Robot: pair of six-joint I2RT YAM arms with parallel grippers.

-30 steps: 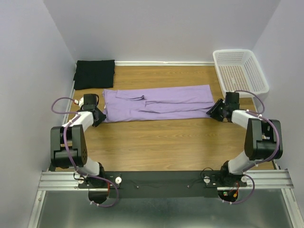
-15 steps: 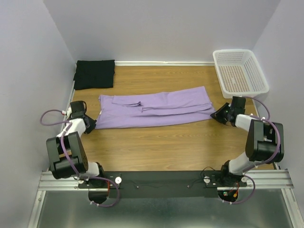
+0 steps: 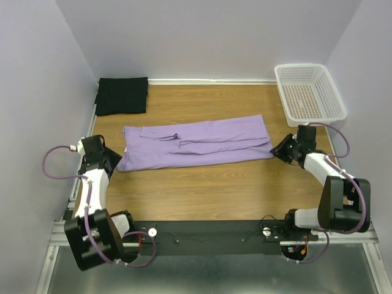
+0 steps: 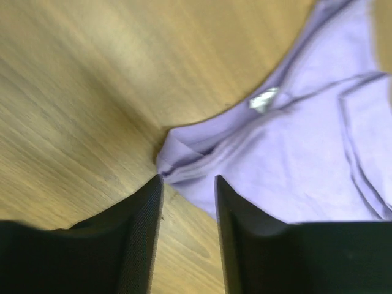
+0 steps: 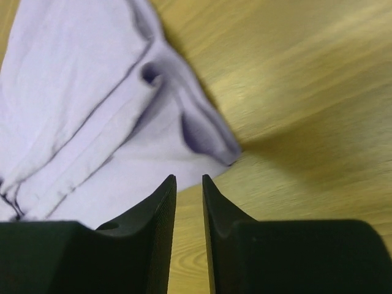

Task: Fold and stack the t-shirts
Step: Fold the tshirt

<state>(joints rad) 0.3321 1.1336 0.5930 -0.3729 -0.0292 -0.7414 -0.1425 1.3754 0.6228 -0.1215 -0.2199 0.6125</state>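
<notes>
The lavender t-shirt lies folded into a long strip across the middle of the table. The black t-shirt lies folded at the back left corner. My left gripper is low at the strip's left end; in its wrist view the jaws are open and empty, with the shirt's corner just beyond the tips. My right gripper is at the strip's right end; in its wrist view the jaws are slightly apart and empty, with the shirt's corner just ahead.
A white perforated basket stands at the back right, just behind my right arm. Walls close in the table on the left, back and right. Bare wood lies in front of the lavender strip.
The lavender shirt has slid to the left and stretched out flatter. My left arm has swung out to the left and nearer. Both grippers now sit just off the shirt's ends.
</notes>
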